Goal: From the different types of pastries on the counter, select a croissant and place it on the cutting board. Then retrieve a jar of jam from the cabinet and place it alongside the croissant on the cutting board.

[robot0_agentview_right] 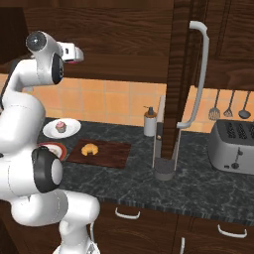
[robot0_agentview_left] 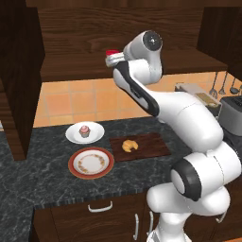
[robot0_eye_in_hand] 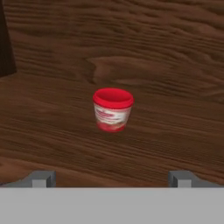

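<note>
Claw open — jar of jam upright in cabinet.

Red-lidded red-and-white jar of jam, golden-brown croissant, reddish-brown cutting board, pink-frosted cupcake

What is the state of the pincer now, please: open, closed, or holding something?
Pincer: open, holding nothing; the jar stands on the cabinet shelf ahead of it, apart from both fingertips.

I see croissant lying on cutting board | cupcake on white plate | toaster far right on counter
</note>
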Available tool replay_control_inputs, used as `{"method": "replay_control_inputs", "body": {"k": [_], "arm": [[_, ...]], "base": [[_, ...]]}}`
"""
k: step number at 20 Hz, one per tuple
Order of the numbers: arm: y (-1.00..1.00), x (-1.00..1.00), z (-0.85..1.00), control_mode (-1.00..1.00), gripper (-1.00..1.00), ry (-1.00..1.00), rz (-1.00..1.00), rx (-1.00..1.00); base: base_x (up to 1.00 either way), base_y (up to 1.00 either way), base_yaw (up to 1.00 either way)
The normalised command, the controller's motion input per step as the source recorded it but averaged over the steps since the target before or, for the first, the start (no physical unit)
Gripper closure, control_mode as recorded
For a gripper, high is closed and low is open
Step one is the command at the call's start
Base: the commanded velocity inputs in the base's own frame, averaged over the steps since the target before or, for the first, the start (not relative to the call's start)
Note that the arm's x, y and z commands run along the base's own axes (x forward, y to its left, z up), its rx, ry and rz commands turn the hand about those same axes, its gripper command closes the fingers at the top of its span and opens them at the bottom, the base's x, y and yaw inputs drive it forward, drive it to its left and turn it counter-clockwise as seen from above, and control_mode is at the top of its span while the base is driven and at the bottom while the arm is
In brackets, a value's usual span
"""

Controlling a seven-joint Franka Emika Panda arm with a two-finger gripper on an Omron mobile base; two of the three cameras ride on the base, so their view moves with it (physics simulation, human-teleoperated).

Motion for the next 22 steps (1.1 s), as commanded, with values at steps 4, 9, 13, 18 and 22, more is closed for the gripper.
{"method": "replay_control_inputs", "body": {"k": [4,9,13,18,22], "arm": [[0.0,0.61,0.0,-1.0,-1.0,0.0,-0.04,0.07],[0.01,0.59,-0.02,-1.0,-1.0,0.0,-0.04,0.01],[0.14,0.48,-0.04,-1.0,-1.0,0.0,-0.03,0.0],[0.17,0.36,-0.08,-1.0,-1.0,0.0,-0.02,0.0],[0.03,0.58,-0.09,-1.0,-1.0,0.01,-0.01,0.0]], "base": [[0.0,0.0,0.0],[0.0,0.0,0.0],[0.0,0.0,0.0],[0.0,0.0,0.0],[0.0,0.0,0.0]]}}
